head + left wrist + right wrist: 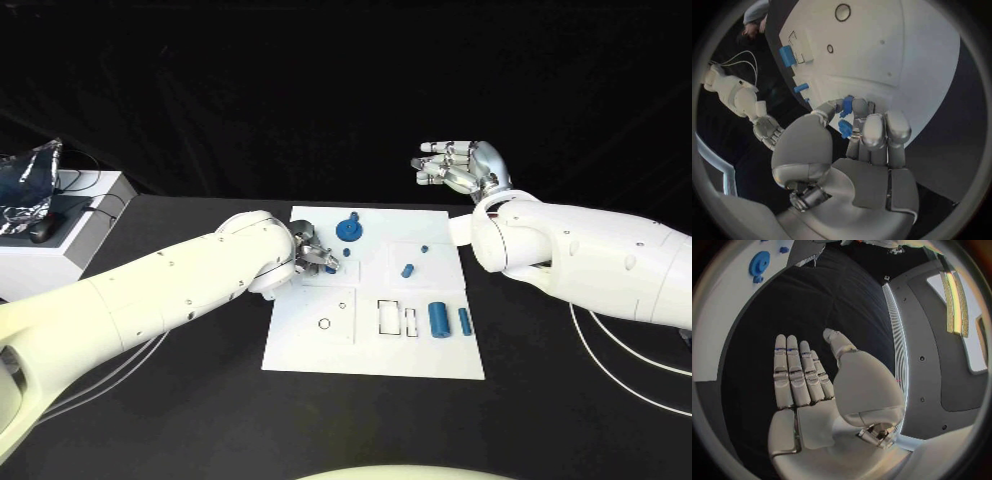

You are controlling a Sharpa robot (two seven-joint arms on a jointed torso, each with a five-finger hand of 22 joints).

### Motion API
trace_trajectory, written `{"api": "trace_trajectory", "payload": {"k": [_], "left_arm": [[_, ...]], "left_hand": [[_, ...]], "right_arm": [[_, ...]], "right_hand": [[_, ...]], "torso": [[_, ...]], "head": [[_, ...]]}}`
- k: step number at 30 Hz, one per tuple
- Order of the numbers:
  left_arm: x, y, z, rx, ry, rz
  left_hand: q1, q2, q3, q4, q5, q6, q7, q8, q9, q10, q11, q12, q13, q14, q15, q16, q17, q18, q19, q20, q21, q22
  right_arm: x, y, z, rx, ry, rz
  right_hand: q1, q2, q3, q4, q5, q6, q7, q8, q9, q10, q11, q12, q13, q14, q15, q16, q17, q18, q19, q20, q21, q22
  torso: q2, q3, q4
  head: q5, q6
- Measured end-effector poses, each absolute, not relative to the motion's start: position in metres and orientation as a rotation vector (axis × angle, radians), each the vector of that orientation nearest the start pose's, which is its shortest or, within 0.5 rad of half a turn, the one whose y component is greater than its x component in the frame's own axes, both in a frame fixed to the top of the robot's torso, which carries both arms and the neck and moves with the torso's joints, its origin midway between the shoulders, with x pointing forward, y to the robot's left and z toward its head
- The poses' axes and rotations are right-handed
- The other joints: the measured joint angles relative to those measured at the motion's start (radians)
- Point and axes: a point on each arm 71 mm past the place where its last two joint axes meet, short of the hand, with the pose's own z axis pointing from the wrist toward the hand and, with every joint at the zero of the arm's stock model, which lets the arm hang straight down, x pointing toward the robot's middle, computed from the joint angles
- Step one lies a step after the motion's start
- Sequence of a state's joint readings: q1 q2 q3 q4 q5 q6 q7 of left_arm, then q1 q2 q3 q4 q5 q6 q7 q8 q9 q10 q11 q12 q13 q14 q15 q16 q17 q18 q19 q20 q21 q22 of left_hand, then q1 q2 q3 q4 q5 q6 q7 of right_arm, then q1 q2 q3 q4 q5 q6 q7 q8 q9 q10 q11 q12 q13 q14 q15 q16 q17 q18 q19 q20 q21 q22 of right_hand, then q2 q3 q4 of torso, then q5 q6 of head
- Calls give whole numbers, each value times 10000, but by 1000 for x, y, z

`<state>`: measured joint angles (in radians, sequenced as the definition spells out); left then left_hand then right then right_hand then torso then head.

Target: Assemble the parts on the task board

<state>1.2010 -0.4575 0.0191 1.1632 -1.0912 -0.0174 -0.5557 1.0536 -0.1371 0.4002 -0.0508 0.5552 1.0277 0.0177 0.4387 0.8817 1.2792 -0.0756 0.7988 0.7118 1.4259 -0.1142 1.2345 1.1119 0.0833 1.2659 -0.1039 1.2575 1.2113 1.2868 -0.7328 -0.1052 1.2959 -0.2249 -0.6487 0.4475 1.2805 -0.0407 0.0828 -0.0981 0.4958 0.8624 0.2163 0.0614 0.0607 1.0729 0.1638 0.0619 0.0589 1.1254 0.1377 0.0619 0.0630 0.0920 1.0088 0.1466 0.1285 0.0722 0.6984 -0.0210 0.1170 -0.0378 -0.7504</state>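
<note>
Two hands in play here. My left hand (309, 252) sits over the left side of the white rectangular task board (433, 355), and its fingers (873, 131) are pinching a small blue plastic part (846, 129) between the fingertips and thumb, right above the board surface. My right hand (462, 166) is up off the board, beyond its far right corner, fingers straight and lying side by side, thumb out, holding nothing.

On the board itself: a round blue gear-like disc (349, 230) sits near the far edge, just beside my left hand. A little blue peg (408, 270) lies around the middle of the board, with a tinier blue bit (424, 248) just past it. Two blue cylinders lie side by side near the board's right edge, a thicker one (438, 319) and a thinner one (464, 320). Next to those are black-outlined rectangular slots (389, 316), and a small ring outline (326, 323) sits on the board's left half.
</note>
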Motion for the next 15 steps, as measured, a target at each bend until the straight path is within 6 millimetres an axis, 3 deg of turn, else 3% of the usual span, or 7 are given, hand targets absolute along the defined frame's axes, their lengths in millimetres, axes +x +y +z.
{"api": "trace_trajectory", "payload": {"k": [3, 15], "left_arm": [[541, 122, -220, -3178, 21619, -4350], [542, 122, -221, -3189, 21599, -4323]], "left_hand": [[191, 103, -477, -26, 1, 3, -3, -41, 171, 1, 0, 0, 9, 0, 0, 0, 0, 0, 15, -15, -28, 42], [391, 255, -918, 275, -8, 73, 3, -57, 288, 1, 0, 30, 8, 0, -1, 38, -1, 1, 50, -50, -109, 138]], "right_arm": [[539, -238, -156, 8350, 11819, 11231], [539, -238, -157, 8357, 11859, 11266]], "right_hand": [[0, 0, 0, 0, 0, 0, 0, 0, 0, 0, 0, 0, 0, 0, 0, 0, 0, 0, 0, 0, 0, 1], [39, 39, -26, -26, 59, -35, 34, 0, -9, 0, 0, 0, 0, 0, 0, 0, 0, 0, 1, 0, 0, 1]], "torso": [[1, 2, -1], [2, 2, 5]], "head": [[-14, -4], [-32, -26]]}}
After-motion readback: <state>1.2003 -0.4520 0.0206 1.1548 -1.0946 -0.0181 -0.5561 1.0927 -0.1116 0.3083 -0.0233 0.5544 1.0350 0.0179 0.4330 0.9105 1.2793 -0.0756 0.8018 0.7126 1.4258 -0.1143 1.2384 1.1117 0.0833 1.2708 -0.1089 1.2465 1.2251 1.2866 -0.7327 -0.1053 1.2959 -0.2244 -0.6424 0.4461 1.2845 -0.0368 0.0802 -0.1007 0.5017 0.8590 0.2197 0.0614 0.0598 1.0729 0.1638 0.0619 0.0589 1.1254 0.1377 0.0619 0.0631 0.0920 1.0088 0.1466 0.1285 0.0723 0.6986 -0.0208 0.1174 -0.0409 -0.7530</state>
